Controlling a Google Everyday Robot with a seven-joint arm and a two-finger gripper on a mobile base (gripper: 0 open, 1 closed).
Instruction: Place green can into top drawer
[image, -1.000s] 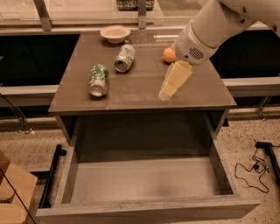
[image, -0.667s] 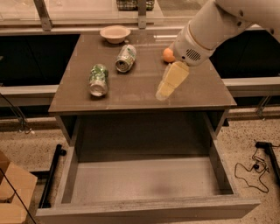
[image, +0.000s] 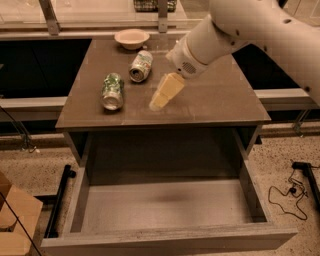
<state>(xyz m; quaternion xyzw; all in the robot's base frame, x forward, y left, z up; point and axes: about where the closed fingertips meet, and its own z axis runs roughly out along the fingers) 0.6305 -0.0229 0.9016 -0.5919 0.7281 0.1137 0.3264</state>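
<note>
The green can (image: 112, 90) lies on its side on the left part of the cabinet top (image: 220, 102), its silver end toward me. My gripper (image: 158, 103) hangs low over the top, to the right of the green can and apart from it, holding nothing. The top drawer (image: 165, 207) is pulled out wide below the cabinet top and is empty inside. Its thick grey front panel (image: 170, 243) is nearest to me.
A paler can (image: 141, 65) with a white and light-green label lies behind the green can, just left of my wrist. A beige bowl (image: 131, 38) stands at the back edge. Cardboard boxes (image: 12, 220) sit on the floor at left, cables (image: 287, 192) at right.
My arm has moved left across the cabinet top toward the cans. The orange fruit seen beside the wrist before is now hidden behind the arm. The cans and drawer have not moved.
</note>
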